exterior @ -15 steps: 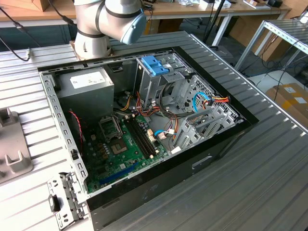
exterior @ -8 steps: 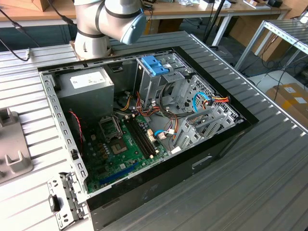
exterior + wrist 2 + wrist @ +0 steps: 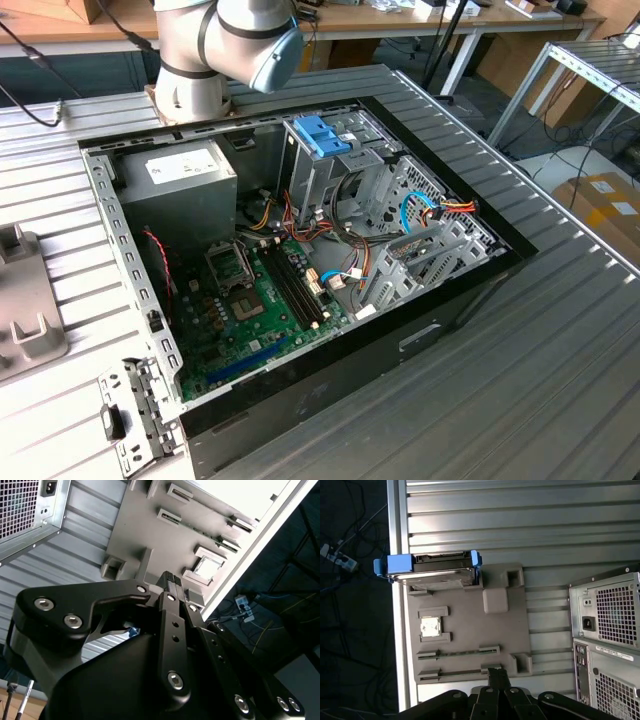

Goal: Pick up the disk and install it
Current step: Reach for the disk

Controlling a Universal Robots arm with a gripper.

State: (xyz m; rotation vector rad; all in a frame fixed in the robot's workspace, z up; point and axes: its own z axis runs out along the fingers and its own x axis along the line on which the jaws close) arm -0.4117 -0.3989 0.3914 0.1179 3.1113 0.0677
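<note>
Count: one arm [image 3: 215, 40], one gripper [image 3: 498, 676], one disk [image 3: 437, 571], one grey fixture tray [image 3: 505, 630], one open computer case [image 3: 330, 395]. All on one ribbed metal table [image 3: 560, 380].

Gripper: closed right down, pad against pad, nothing gripped. Hovering over the tray's end farthest from the disk, well apart from it.

Disk: standing on its long edge in a slot at the tray's corner beside the table edge. Blue bracket [image 3: 399, 564] wrapped round both ends, one end poking out past the table's edge rail. Not yet in the case.

Also in the tray: one square processor chip [image 3: 430, 627], flat in its recess, between disk and gripper.

Exterior view adds the case interior from above:
- one green motherboard [image 3: 250, 310]
- one grey power-supply box [image 3: 180, 185] in a corner of the case
- one light-blue latch [image 3: 322, 135] atop the drive cage
- one loose perforated metal plate [image 3: 135, 415] on the table beside a corner of the case

First wrist view adds the disk itself and the case's rear panel with two vent grilles [image 3: 617, 610].

Second wrist view adds the finger linkage up close, tips meeting over the tray.
</note>
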